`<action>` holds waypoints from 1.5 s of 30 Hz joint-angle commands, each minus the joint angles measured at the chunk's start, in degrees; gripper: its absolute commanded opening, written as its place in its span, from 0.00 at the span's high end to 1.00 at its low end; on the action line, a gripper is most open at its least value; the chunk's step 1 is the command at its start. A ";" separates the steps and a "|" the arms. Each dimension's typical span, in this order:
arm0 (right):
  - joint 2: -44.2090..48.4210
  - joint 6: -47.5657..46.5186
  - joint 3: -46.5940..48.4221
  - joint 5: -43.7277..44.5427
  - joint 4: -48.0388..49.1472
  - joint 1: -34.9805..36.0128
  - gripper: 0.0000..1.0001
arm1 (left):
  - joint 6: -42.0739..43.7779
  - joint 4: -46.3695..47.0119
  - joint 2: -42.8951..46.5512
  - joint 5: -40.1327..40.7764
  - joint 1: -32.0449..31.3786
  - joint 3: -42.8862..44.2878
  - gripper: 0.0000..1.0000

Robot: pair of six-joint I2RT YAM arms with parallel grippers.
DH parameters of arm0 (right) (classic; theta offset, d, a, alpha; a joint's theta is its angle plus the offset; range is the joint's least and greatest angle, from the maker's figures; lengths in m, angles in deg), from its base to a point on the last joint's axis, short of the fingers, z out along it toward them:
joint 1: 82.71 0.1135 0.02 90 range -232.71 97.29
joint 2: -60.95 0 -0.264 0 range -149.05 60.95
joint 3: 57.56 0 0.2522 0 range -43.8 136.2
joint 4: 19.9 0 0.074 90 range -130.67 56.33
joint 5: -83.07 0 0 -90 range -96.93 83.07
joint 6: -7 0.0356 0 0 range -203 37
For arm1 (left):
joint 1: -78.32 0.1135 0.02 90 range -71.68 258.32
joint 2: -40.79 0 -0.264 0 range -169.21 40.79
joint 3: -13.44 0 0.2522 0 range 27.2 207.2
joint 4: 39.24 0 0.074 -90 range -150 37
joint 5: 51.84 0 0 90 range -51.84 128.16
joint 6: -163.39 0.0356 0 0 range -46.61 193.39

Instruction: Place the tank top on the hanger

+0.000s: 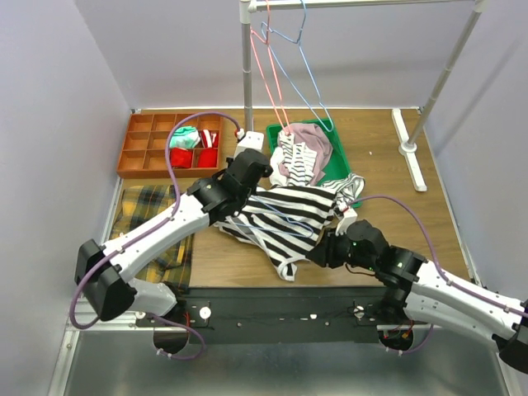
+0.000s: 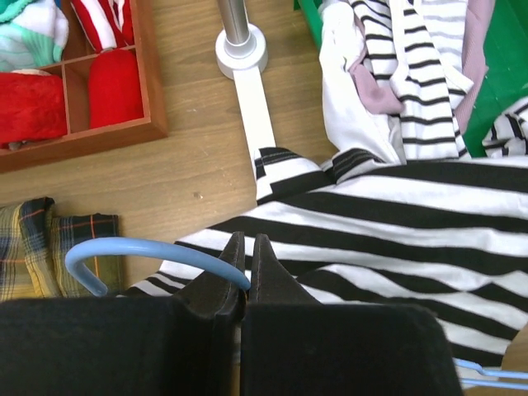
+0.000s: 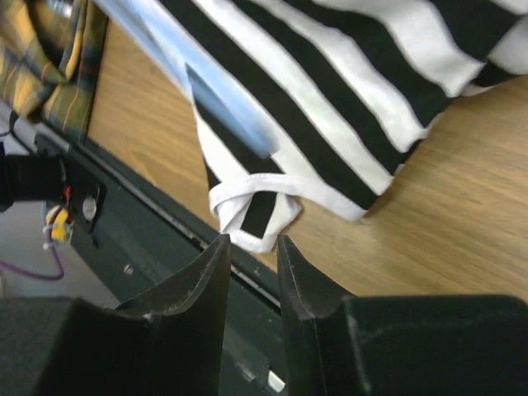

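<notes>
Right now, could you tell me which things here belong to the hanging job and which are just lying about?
For the job: tank top; hanger, its hook gripped by the left pincer.
Lying about: wooden tray, plaid cloth, green bin, spare hangers.

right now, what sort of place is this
Likely a lab test cell for laundry handling: a clothes rail with wire hangers, a green bin of garments, plain walls around the table.
</notes>
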 commanded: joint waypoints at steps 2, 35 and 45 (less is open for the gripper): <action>-2.26 -1.22 -0.24 -3.39 4.48 4.60 0.63 | -2.06 -1.91 -4.75 5.34 -0.28 5.95 1.00; -44.97 -0.61 20.50 24.56 -0.61 27.11 0.46 | -1.89 -2.35 -6.25 3.59 -0.19 7.36 1.00; -49.20 0.18 22.44 31.51 -4.31 26.94 0.45 | -1.80 -2.44 -5.64 3.15 -0.19 7.45 1.00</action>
